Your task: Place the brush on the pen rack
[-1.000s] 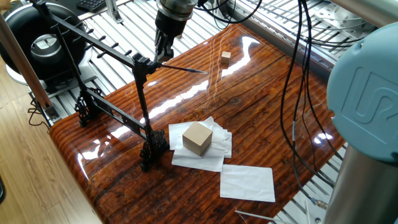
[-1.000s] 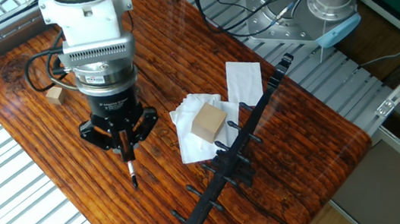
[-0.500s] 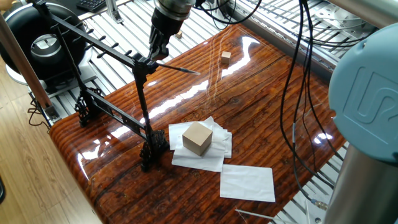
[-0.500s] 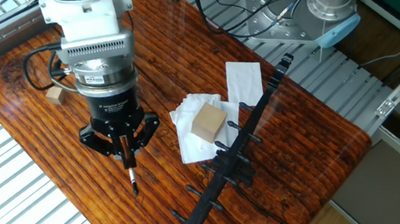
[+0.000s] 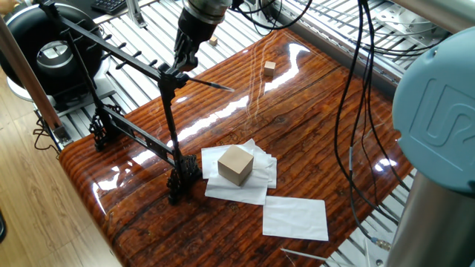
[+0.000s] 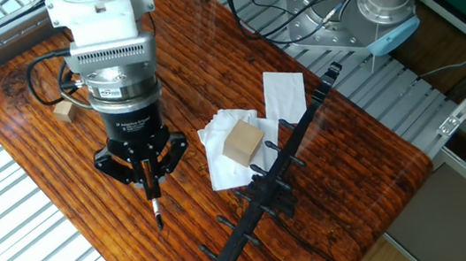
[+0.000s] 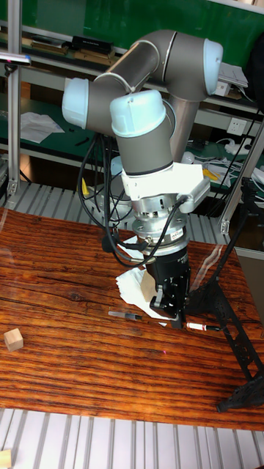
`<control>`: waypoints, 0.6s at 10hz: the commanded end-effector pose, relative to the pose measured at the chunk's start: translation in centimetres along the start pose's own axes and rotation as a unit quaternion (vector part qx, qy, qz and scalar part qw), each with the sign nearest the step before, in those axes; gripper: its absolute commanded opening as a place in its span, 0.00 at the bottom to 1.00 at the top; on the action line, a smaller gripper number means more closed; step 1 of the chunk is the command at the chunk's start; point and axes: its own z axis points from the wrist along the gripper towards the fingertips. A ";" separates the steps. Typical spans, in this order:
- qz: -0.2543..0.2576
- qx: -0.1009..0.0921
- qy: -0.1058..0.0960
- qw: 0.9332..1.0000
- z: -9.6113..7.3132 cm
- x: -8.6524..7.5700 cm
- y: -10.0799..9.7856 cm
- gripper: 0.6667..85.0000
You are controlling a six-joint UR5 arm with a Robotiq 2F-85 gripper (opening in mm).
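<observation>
The claw (image 6: pixel 146 176) is clamped on the brush (image 5: pixel 210 84), held level beside the pen rack's (image 5: pixel 111 50) upper bar.

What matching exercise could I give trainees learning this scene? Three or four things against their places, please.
Things:
1. brush
2. pen rack
3. large wooden cube
4. small wooden cube

Places:
A. on the white paper sheets
B. alone on the bare table
C. held in the gripper
D. standing along the table's edge

Pairs: 1-C, 2-D, 3-A, 4-B
</observation>
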 end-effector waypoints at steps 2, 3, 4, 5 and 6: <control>0.025 -0.034 -0.022 0.999 -0.4 -1.2 1.6 0.01; 0.032 -0.046 -0.022 0.998 -1.5 -1.4 1.9 0.01; 0.035 -0.053 -0.019 0.998 -2.6 -1.3 1.9 0.01; 0.039 -0.064 -0.024 0.997 -3.4 -1.5 2.0 0.01; 0.039 -0.072 -0.025 0.996 -4.2 -1.6 2.0 0.01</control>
